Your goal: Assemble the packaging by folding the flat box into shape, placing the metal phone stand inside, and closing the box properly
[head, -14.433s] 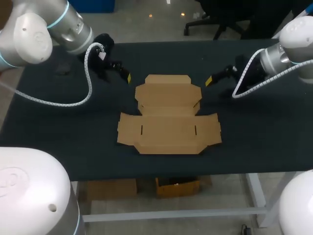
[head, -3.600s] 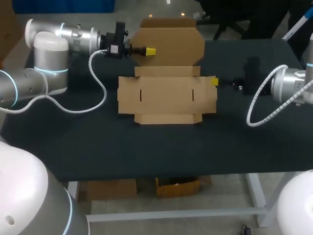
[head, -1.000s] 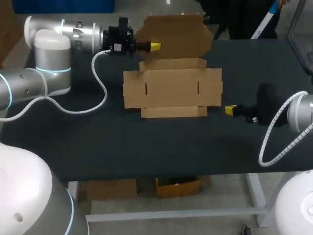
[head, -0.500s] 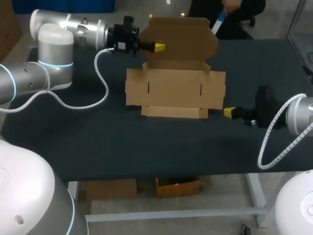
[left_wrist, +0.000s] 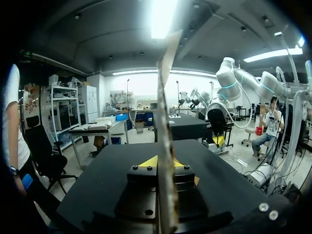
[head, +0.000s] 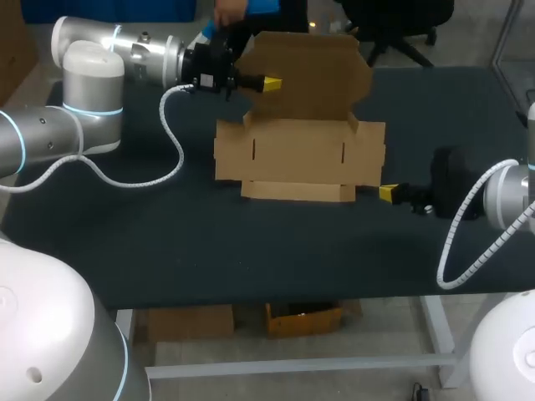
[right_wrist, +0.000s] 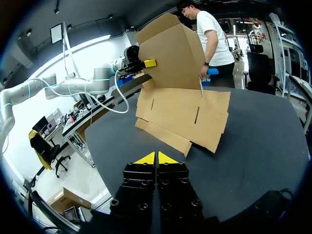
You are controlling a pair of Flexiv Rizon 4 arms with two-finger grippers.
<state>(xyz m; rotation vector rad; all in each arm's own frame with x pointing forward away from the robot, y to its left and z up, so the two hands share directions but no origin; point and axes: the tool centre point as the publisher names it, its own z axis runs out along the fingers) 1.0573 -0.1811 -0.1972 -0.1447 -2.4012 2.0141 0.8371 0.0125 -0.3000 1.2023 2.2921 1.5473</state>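
The box lay mid-table, its base and side flaps flat, its lid stood up at the far side. The left gripper was clamped on the lid's left edge, the card pinched between its fingers. The right gripper sat low over the table just off the box's near right corner, fingers pressed together on nothing. The stand was not in sight in any view.

Nothing seemed to pin the base, so a further pull on the lid would likely drag the whole box rather than crease the hinge. The grip took only one edge of thin card, so the lid could twist, buckle or slip free. With its fingers together, the right gripper could only push. A nudge at that corner might skew the box or crumple the near flap rather than raise a side wall.

Fourteen seconds earlier the box lay fully flat, with both grippers close beside its far panel. By 3.6 s before, the lid was already raised and the right gripper touched the right flap. Since then that gripper had come round to the near corner, and the box and left gripper had shifted slightly right.
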